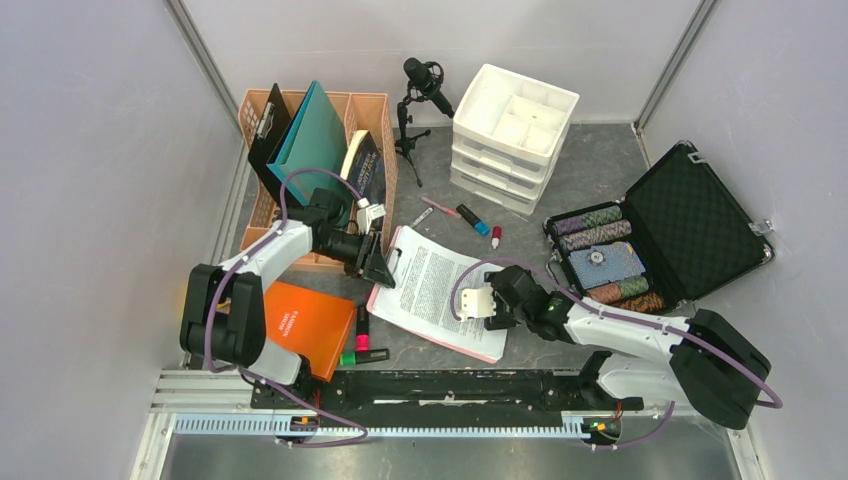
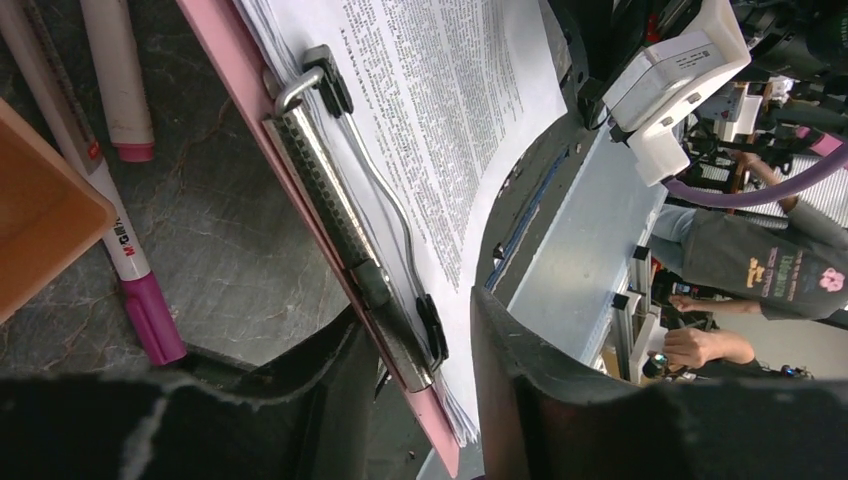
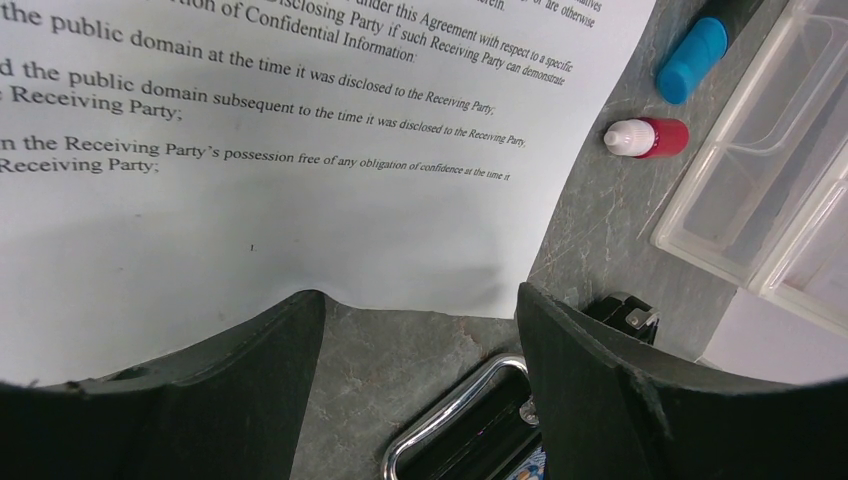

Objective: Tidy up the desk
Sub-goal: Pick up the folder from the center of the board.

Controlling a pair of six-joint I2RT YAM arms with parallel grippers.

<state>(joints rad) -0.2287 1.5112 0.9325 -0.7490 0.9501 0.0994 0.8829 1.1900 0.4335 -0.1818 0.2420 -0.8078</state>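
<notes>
Table (image 1: 600, 170) of dark veined stone carries all the clutter; it is fixed and hard, so the tidying falls on what lies on it. Near its centre, a little toward 6 o'clock, rests the pink clipboard (image 1: 435, 290) with its printed sheets (image 3: 250, 230). I judge the board light and stiff, though the loose pages will flop, so the metal clip (image 2: 340, 200) end at 10 o'clock is the place to hold. My left fingers (image 2: 520, 390) straddle that end; whether they bite I cannot tell. My right fingers (image 3: 590, 380) gape wide over the paper's 4 o'clock edge, holding nothing.
</notes>
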